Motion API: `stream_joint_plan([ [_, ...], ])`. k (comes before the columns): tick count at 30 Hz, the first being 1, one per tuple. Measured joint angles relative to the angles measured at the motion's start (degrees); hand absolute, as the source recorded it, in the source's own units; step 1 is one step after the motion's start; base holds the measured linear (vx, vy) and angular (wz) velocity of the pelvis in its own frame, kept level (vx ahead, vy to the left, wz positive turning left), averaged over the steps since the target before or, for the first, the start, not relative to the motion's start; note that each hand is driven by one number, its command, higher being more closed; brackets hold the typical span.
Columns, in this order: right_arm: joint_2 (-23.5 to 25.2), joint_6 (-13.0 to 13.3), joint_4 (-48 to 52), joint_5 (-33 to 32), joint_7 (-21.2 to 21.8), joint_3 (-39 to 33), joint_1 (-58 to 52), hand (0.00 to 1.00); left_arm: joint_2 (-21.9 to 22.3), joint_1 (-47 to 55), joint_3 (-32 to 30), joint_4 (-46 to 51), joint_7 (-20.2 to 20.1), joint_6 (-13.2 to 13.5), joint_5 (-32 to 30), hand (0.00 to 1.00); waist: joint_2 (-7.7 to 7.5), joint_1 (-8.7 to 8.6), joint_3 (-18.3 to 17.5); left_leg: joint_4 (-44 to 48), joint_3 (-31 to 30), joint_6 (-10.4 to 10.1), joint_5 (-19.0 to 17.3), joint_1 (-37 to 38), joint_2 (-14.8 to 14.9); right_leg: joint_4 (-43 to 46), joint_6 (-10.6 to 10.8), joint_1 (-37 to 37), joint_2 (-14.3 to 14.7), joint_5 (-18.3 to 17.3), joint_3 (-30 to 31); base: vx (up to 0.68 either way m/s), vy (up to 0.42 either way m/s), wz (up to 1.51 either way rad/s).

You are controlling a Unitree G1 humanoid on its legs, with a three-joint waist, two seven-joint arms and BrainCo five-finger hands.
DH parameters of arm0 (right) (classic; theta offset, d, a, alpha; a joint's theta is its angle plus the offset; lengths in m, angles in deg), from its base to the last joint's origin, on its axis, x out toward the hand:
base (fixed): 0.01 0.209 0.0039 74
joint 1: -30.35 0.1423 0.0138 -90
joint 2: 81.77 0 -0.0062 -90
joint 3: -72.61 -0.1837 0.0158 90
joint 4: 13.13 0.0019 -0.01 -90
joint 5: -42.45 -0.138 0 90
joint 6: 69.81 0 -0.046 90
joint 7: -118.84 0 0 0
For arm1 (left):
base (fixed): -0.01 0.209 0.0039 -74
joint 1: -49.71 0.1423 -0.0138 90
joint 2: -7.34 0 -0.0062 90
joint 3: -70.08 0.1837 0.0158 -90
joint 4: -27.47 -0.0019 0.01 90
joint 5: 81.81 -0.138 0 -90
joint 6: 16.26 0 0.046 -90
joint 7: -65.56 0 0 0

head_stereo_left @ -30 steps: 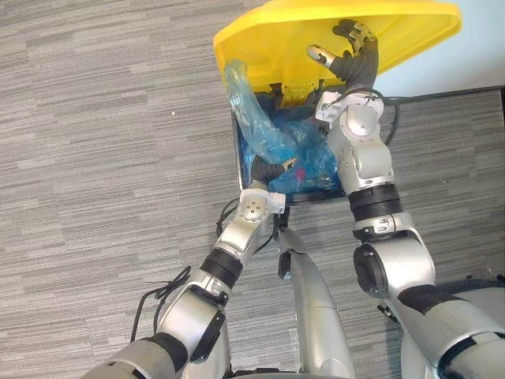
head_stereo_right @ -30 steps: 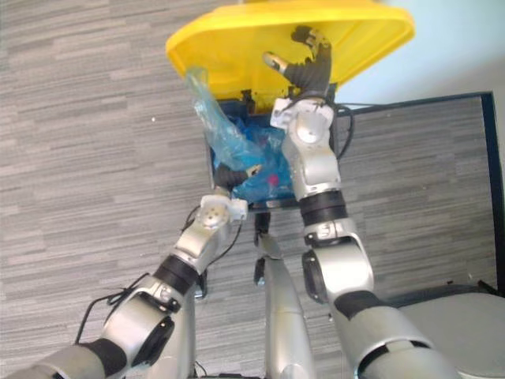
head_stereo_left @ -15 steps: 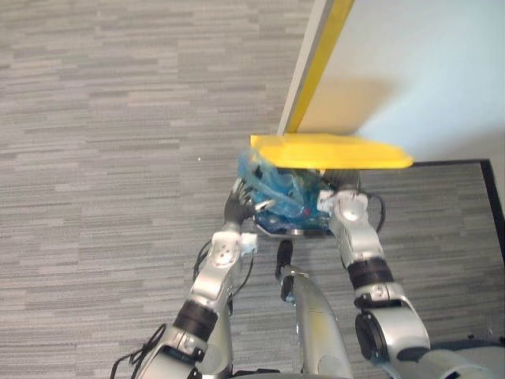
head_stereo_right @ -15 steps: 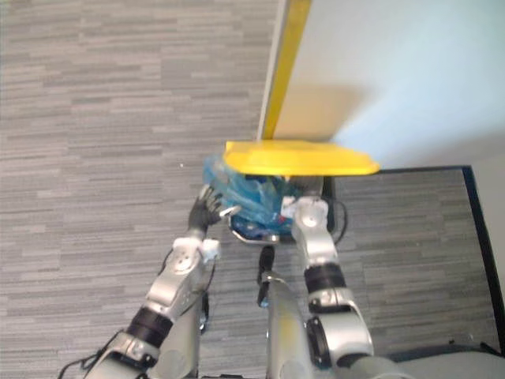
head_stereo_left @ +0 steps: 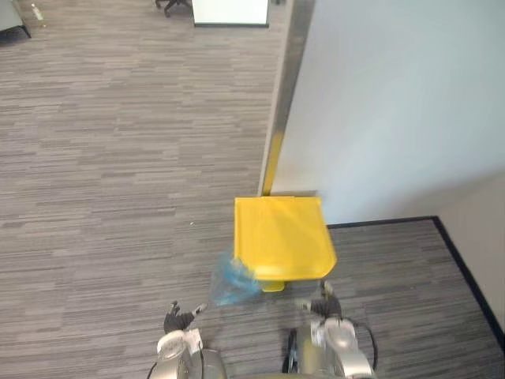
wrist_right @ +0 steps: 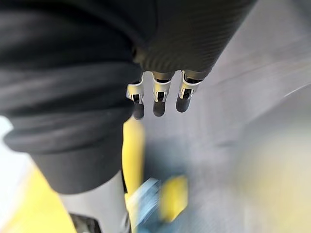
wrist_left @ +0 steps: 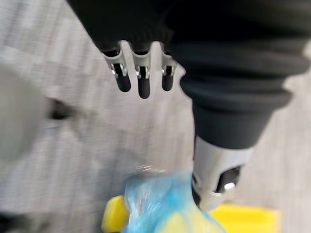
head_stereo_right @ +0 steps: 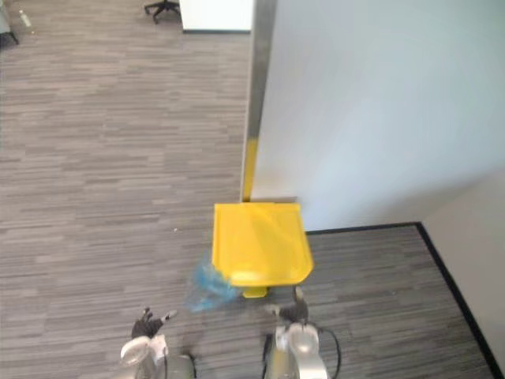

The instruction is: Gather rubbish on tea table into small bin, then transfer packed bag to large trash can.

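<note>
1. Left eye view: the yellow trash-can lid [head_stereo_left: 284, 237] lies flat and shut against the white wall [head_stereo_left: 394, 103]. A bunch of the blue bag [head_stereo_left: 229, 282] sticks out from under the lid's edge on the robot's left. The left hand [head_stereo_left: 178, 320] sits near that bunch, on the robot's side of it and apart from it. The right hand [head_stereo_left: 323, 304] sits just before the lid's near edge, on the other side of the can from the bag.
2. Right eye view: the bag lies ahead of the left hand and off toward the right hand's side, over the grey carpet floor [head_stereo_right: 95, 158]; neither hand touches it.
3. Left wrist view: the fingers [wrist_left: 141, 80] are straight and side by side, the thumb [wrist_left: 216, 179] stands well out from them, and the hand is wide and empty. The blue bag shows past the thumb's tip and seems just clear of it, though the blur leaves that unsure; yellow lid shows on both sides of the bag.
4. Right wrist view: the fingers [wrist_right: 158, 99] hang straight with nothing in them, so the hand is wide. A blurred scrap of blue bag lies well past the hand, with yellow beside it.
</note>
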Motion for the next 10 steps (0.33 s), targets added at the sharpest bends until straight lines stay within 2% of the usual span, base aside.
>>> stream_joint_plan([
  [1, -0.6, 0.0, -1.5, 0.0, -0.4, -0.4, 0.1, 0.00, 0.2, -1.5, -0.5, -1.3, 0.2, 0.0, 0.0, 0.00, -0.27, 0.00, -0.3, -0.8, 1.8, -1.7, 1.6, -0.2, 0.1, -5.7, -1.1, 1.5, 0.5, -0.7, 0.1, -0.08, -0.068, -0.76],
  [3, -1.4, -0.4, -4.1, -0.1, -0.5, -0.7, 0.4, 0.00, 0.1, -3.0, -0.5, -3.0, 0.7, -0.1, 0.0, 0.00, -0.15, 0.05, -0.3, -1.8, 3.4, -2.4, 1.8, 0.1, -0.5, -13.3, -1.9, 4.5, 0.6, -2.0, 0.5, -0.14, -0.091, -0.62],
  [4, -1.5, -0.5, -4.4, -0.4, -0.5, -1.9, 1.0, 0.00, 0.1, -3.1, -1.0, -3.7, 0.8, -0.1, 0.0, 0.00, 1.01, -0.26, -0.4, -3.0, 3.4, -2.7, 1.9, 1.1, -0.3, -15.0, -2.0, 5.1, 1.2, -0.8, 0.8, -0.20, -0.031, -0.31],
  [5, -1.5, -0.5, -5.0, -0.4, -0.5, -3.2, 0.9, 0.00, 0.1, -3.0, -1.7, -4.5, 0.8, -0.1, 0.0, 0.00, 1.49, -0.25, -0.9, -3.8, 3.2, -3.0, 2.1, 2.1, -0.3, -15.6, -1.9, 5.8, 1.3, -0.5, 0.8, -0.20, -0.013, -0.16],
  [10, -2.0, -0.6, -8.3, -1.7, -0.6, -5.1, 1.1, 0.00, 0.1, -1.4, -2.8, -6.9, 0.9, -0.1, 0.0, 0.00, 1.64, -0.20, -2.7, -6.0, 2.5, -3.0, 2.5, 2.6, -1.3, -20.1, -0.1, 7.8, 0.9, 1.3, 0.4, -0.12, 0.016, 0.08],
])
